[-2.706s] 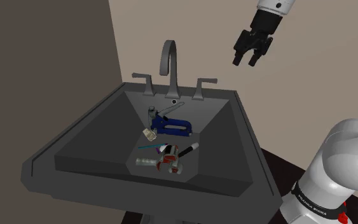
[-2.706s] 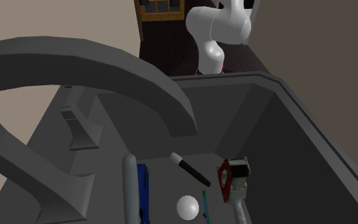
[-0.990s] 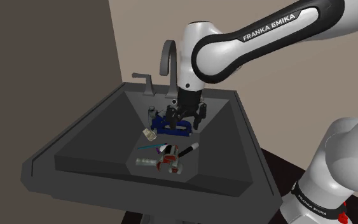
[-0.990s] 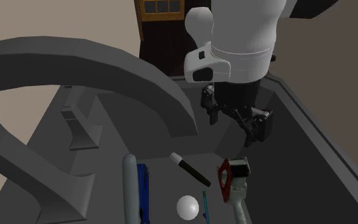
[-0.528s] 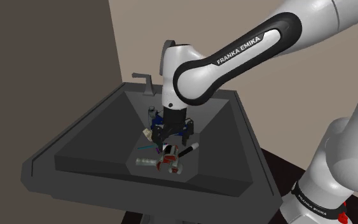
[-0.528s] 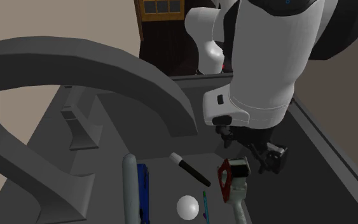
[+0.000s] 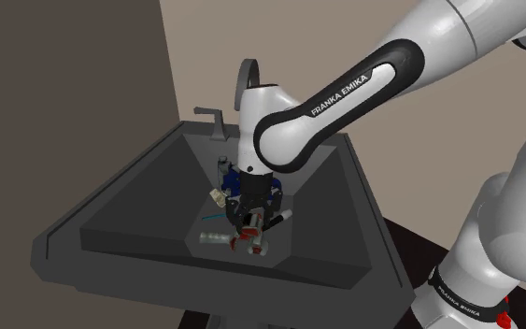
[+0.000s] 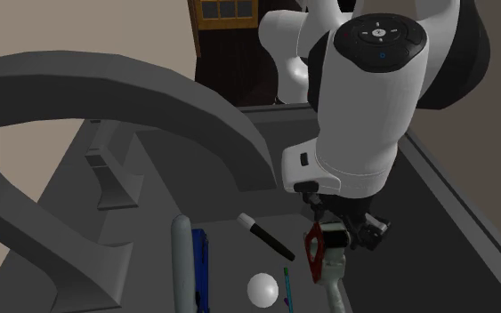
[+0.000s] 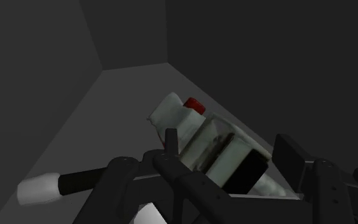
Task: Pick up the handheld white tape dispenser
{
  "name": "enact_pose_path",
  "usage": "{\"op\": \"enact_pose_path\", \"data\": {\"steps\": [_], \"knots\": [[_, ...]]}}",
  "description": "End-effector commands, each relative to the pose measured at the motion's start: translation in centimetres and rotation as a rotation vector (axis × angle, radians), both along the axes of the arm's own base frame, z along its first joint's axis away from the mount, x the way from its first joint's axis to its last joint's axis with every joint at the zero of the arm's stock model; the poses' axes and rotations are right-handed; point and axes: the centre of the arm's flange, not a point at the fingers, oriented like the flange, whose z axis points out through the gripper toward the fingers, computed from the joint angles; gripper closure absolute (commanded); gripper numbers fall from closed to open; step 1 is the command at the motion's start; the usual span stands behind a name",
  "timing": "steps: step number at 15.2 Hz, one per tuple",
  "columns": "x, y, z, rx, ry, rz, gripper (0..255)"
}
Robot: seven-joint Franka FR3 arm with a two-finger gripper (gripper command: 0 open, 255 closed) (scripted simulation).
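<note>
White with red trim, the handheld tape dispenser lies on the floor of the dark grey sink. The black pincer hangs over it, fingers apart and straddling it. A black marker lies just beside it, a blue stapler farther off.

Shoulder cam: high beside arm, looking down into sink. Second: low, close behind faucet, facing arm. Wrist: inside sink, probably nearly on dispenser. All share sink floor.
</note>
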Motion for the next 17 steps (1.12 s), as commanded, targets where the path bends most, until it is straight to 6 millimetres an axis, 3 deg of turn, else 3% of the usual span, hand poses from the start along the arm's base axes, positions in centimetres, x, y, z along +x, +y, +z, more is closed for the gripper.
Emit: {"op": "enact_pose_path", "data": {"steps": [1, 9, 17], "knots": [[0.0, 0.0, -0.1, 0.0, 0.001, 0.0, 255], [0.0, 0.0, -0.1, 0.0, 0.001, 0.0, 255], [0.0, 0.0, 4.1, 0.0, 0.001, 0.0, 255]]}}
